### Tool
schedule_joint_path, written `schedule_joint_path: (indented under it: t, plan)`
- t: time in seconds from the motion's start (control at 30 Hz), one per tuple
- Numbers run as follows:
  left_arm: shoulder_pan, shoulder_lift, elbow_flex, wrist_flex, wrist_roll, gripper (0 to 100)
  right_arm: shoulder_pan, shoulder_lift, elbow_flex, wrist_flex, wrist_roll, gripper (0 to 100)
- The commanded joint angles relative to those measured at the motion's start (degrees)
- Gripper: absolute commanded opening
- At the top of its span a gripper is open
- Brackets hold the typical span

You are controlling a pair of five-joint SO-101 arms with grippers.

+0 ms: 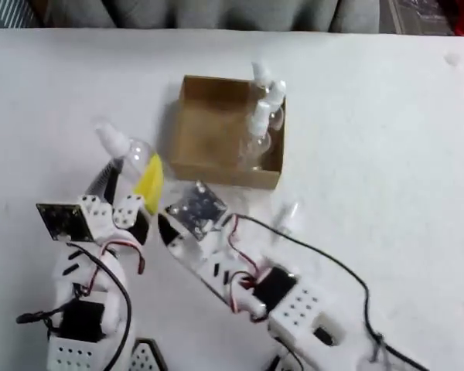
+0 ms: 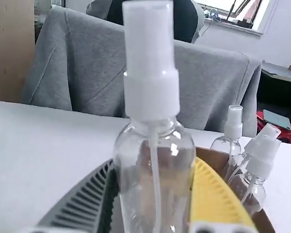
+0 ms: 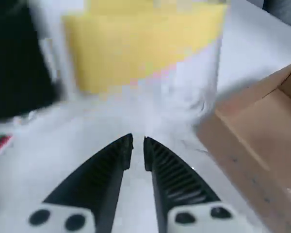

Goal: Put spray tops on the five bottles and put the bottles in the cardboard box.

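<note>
A clear bottle (image 1: 127, 151) with a white spray top (image 2: 150, 63) stands between the grey and yellow fingers of my left gripper (image 1: 131, 166), which is shut on it just left of the cardboard box (image 1: 209, 131). The left wrist view shows the held bottle (image 2: 153, 170) close up. Three spray-topped bottles (image 1: 261, 124) lean in the box's right side, and they appear beyond the held one (image 2: 250, 165). My right gripper (image 3: 137, 141) is shut and empty, its black fingers low over the table, pointing at the yellow finger (image 3: 140, 43) and the bottle's base.
A small clear piece (image 1: 286, 212) lies on the white table right of my right arm (image 1: 278, 294). The box's near corner (image 3: 262, 141) is close beside the right gripper. A grey-draped chair (image 2: 87, 73) stands behind the table.
</note>
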Motion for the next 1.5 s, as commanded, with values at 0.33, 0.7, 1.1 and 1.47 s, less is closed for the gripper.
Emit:
schedule_joint_path:
  t: [0.33,0.7,1.1,1.47]
  plan:
    - [0.7,-0.1,-5.5,-2.5,-3.5,2,37.1,-25.1,12.0,22.4,13.5,1.7]
    - [5.1,16.0,-16.6,-7.8,-3.5,2,61.0,-39.7,25.9,24.3,20.4,1.7]
    - [5.6,49.5,-28.8,-33.2,-3.9,2,61.1,-41.5,25.9,28.4,20.6,1.7]
    - [9.7,77.0,-32.4,-58.6,-3.9,2,61.1,-41.5,25.9,28.4,20.6,1.7]
